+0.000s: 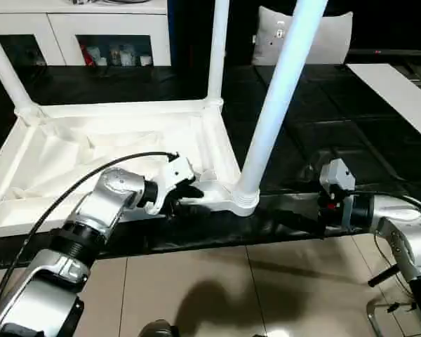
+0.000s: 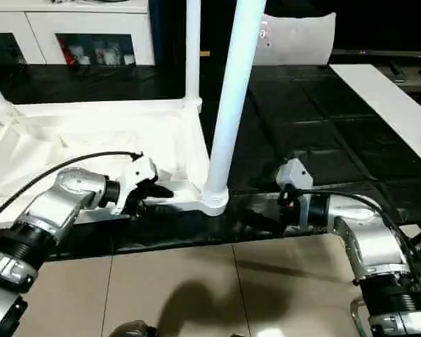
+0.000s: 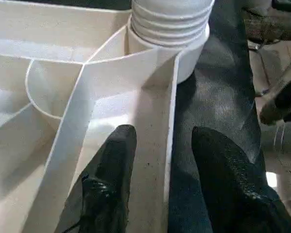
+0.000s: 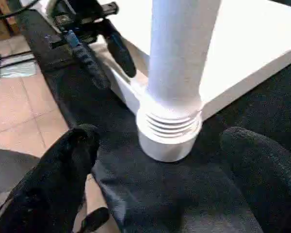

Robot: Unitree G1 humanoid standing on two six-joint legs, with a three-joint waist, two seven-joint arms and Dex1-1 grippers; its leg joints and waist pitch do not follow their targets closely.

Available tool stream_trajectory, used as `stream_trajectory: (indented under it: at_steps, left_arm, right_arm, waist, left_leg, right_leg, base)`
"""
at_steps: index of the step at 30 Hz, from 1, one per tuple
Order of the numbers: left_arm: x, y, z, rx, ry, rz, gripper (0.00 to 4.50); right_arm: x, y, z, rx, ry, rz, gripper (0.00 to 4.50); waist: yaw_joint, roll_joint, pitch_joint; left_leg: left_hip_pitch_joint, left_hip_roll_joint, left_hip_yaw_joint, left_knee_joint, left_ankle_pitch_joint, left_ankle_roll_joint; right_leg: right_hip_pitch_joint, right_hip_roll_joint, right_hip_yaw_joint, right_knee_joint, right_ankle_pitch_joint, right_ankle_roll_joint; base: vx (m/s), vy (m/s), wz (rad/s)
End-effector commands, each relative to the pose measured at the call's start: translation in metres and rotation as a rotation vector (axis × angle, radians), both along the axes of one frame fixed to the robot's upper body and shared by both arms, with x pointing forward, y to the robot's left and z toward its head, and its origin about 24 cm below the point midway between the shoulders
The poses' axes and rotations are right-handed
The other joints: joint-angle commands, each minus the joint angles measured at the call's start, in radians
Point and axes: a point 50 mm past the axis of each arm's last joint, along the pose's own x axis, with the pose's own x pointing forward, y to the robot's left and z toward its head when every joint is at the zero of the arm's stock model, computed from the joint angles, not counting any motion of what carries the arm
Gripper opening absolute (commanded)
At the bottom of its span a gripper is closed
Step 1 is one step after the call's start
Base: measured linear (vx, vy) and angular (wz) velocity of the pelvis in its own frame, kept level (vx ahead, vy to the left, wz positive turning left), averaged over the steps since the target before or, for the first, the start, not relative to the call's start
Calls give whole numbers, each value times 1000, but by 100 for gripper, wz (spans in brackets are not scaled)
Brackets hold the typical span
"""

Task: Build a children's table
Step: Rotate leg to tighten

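Cut off at the frame's edges: all three fitted legs, the thick near one [image 1: 281,91], the thin far one [image 1: 216,49] and the slanting one at 10 o'clock [image 1: 7,70], so no free ends visible. Lost past the 9 o'clock edge: the left part of the upturned top. Impossible to say whether a fourth leg is fitted, with that corner out of frame or behind the left forearm. Hard to pick out from the head: the right hand's black fingers, merging with the black cover of the desk [image 1: 316,126].

Children's table [image 1: 126,140] lying upside down on the desk, ribbed underside up, all white, with raised rim walls and curved ribs inside. Near leg standing in the round corner socket [image 1: 244,200] at the top's 5 o'clock corner, ringed grooves showing at its base just above the socket.

Left hand [image 1: 186,189] at 9 o'clock of that socket, spread astride the near rim wall: one finger [image 3: 111,170] inside the tray of ribs, the other [image 3: 223,174] outside over the black cover, a slim gap on each side of the wall. Right hand [image 4: 160,136] at 3 o'clock of the socket, spread wide, fingers lined up with the socket but not yet around it, holding nothing.

White cabinet [image 1: 91,28] at 11 o'clock, flat white board [image 1: 393,91] at 2 o'clock, tiled floor [image 1: 266,281] at 6 o'clock.
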Motion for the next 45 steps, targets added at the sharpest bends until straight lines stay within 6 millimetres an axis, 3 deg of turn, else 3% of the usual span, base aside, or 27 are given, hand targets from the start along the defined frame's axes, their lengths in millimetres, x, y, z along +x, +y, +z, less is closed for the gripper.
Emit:
stream_trajectory:
  at_steps: [1, 5, 6, 9, 17, 25, 26, 29, 31, 33, 38, 39, 45]
  left_arm:
    - [2, 1, 2, 22, -6, -15, 174]
    - [2, 4, 1, 43, 24, -5, 171]
    - [2, 4, 1, 46, 26, -6, 142]
    - [3, 5, 0, 47, 35, -9, 139]
    - [3, 4, -1, 48, 42, -26, 54]
    - [-3, -5, -1, 11, -24, -155, 8]
    - [-7, -8, 0, 2, -29, -207, 1]
    - [-11, -12, 2, -23, -26, -251, 0]
    - [-15, -15, 3, -25, -26, -292, 0]
    - [-17, -16, 2, -11, -33, -328, 0]
    - [-17, -18, 0, 24, -57, -345, 0]
    - [-16, -18, 0, 29, -60, -344, 0]
    - [-16, -17, 0, 38, -63, -348, 0]
  right_arm:
    - [-1, -3, 1, -2, 10, 9, 450]
    - [1, -7, -2, -1, 21, 0, 450]
    - [1, -8, -3, 0, 24, -2, 450]
    - [1, -8, -5, 2, 28, -2, 450]
    - [1, -7, -7, 3, 31, 11, 450]
    - [17, 9, -9, 6, 14, 18, 450]
    - [21, 12, -9, 17, 21, 25, 422]
    - [24, 15, -10, 35, 35, 44, 415]
    - [25, 19, -6, 44, 44, 85, 380]
    - [26, 23, -3, 52, 58, 131, 370]
    - [28, 33, 5, 85, 106, 225, 329]
    - [28, 34, 5, 84, 116, 245, 311]
    - [28, 37, 7, 90, 147, 283, 267]
  waist:
    - [5, 7, -70]
    - [5, 10, -70]
    - [5, 9, -70]
    - [6, 10, -71]
    - [6, 12, -71]
    - [3, 8, -74]
    - [4, 8, -76]
    - [6, 11, -79]
    - [14, 9, -79]
    - [24, 8, -78]
    - [30, 10, -75]
    - [29, 3, -75]
    - [33, 5, -76]
  left_leg:
    - [19, 95, -53, -85, -151, 43]
    - [20, 95, -52, -84, -150, 40]
    - [20, 94, -52, -83, -151, 41]
    - [20, 95, -52, -83, -149, 40]
    - [20, 96, -53, -83, -151, 45]
    - [17, 95, -51, -82, -132, 48]
    - [19, 96, -50, -81, -116, 51]
    - [17, 100, -49, -79, -85, 58]
    - [19, 99, -45, -77, -73, 75]
    - [20, 99, -45, -77, -89, 75]
    - [23, 102, -46, -81, -126, 49]
    - [24, 102, -46, -82, -127, 46]
    - [21, 100, -47, -81, -108, 43]
  right_leg:
    - [47, -128, 77, -92, -113, -230]
    - [48, -130, 77, -93, -108, -241]
    - [47, -129, 77, -93, -110, -241]
    - [48, -131, 77, -93, -107, -242]
    - [47, -130, 76, -92, -111, -242]
    - [48, -130, 74, -90, -101, -245]
    - [46, -129, 74, -84, -77, -248]
    - [46, -129, 74, -73, -12, -264]
    - [43, -127, 73, -68, 27, -273]
    - [44, -130, 73, -73, -11, -261]
    - [41, -132, 75, -82, -99, -240]
    - [41, -130, 75, -83, -104, -238]
    - [42, -131, 75, -80, -92, -231]
  base:
    - [0, 0, 0]
    - [0, 0, 0]
    - [0, 0, 0]
    - [0, 0, 0]
    - [0, 0, 0]
    - [0, 0, 0]
    - [0, 0, 0]
    - [0, 0, 0]
    - [0, 0, 0]
    - [0, 0, 0]
    - [0, 0, 0]
    - [0, 0, 0]
    - [0, 0, 0]
